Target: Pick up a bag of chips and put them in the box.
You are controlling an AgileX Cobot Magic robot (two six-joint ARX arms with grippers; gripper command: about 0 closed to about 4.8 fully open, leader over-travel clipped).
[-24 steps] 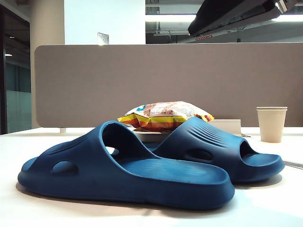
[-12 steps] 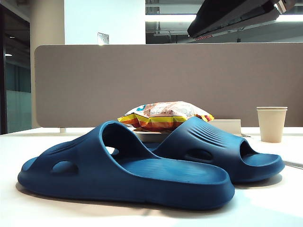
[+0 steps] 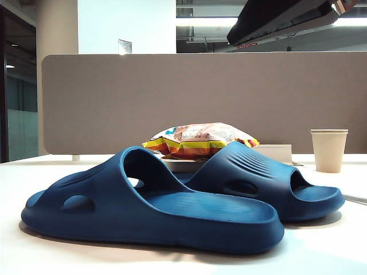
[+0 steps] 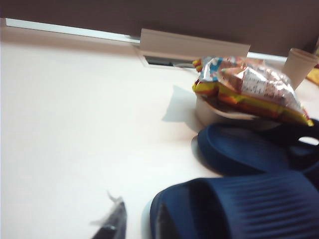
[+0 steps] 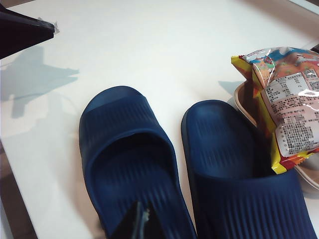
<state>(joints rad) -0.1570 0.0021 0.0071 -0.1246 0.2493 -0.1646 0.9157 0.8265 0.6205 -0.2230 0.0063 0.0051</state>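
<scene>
Finds the bag of chips resting on the box, behind two blue slippers on the tabletop. Shows only tips of the left gripper, over the tabletop beside a slipper, and the right gripper, over the slippers. The left set of jaws stands slightly open, the right one shut.

Two blue slippers lie side by side on the counter, right under my right pincer, and the farther one butts against the box, blocking any low approach from that side. The bag of chips overhangs the box rim, leaving room only from above. The paper cup stands apart beyond. By my left pincer, tips close together, the counter lies bare up to the grey partition.
</scene>
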